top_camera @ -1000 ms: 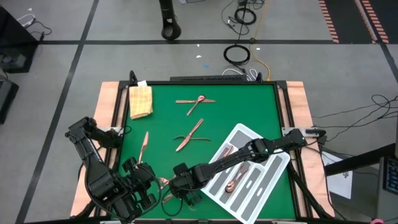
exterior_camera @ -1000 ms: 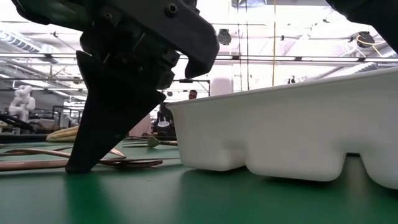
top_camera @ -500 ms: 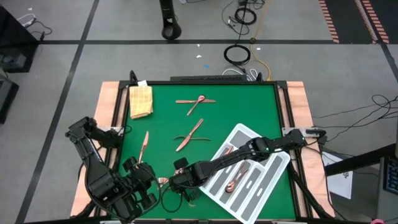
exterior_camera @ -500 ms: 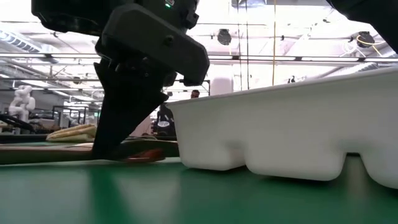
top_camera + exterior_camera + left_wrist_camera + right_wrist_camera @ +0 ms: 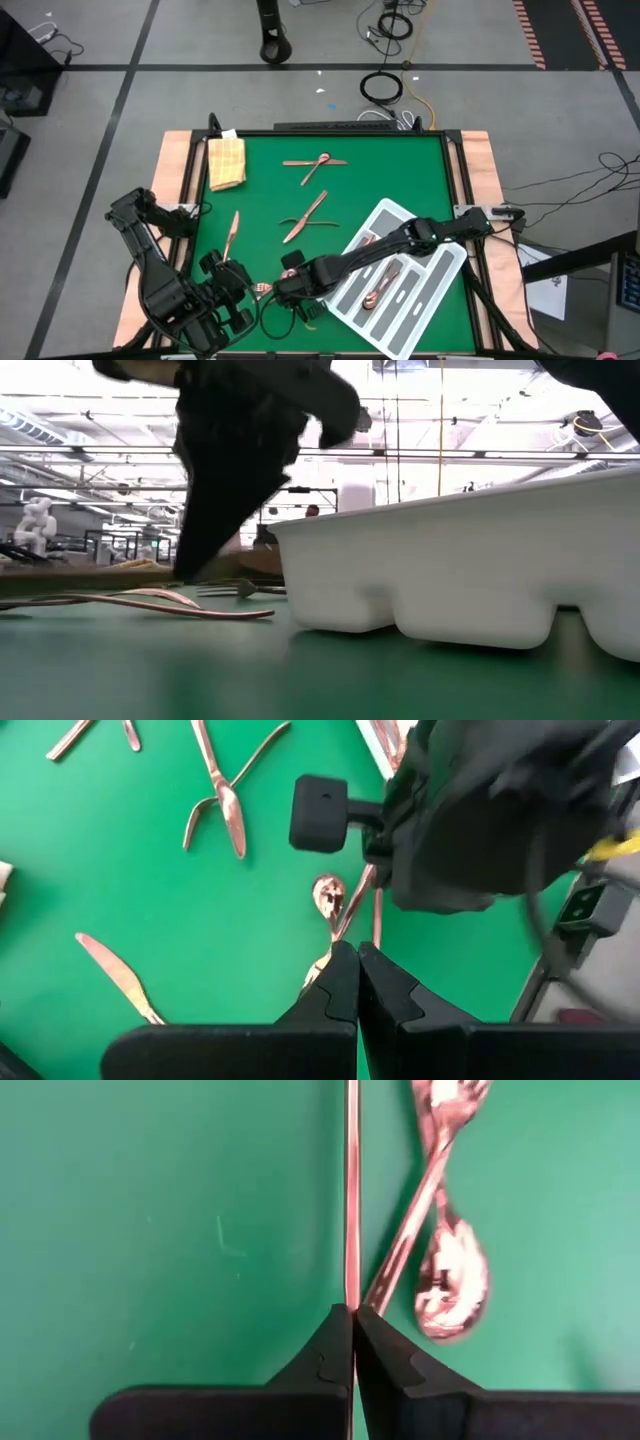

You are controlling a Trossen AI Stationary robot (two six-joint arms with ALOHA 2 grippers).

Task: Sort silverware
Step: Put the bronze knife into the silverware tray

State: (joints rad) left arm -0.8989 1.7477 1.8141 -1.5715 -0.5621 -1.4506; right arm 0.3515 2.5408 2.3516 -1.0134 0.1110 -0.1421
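Right end effector (image 5: pixel 352 1312) is clenched partway along a thin copper utensil handle (image 5: pixel 351 1190), low over the green bench (image 5: pixel 400 170) just beside the white divided tray (image 5: pixel 440 275). Risk: the piece pivots or slips out on the lift. A spoon (image 5: pixel 445 1275) lies crossed right beside it (could get dragged along). Left end effector (image 5: pixel 357 982) waits clenched and empty nearby; the arms are close enough to clip each other.

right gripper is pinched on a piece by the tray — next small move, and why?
Probably lift it straight up a little. The right gripper is shut on a thin copper handle low over the mat, a spoon lies right beside it, and the tray wall has to be cleared first.
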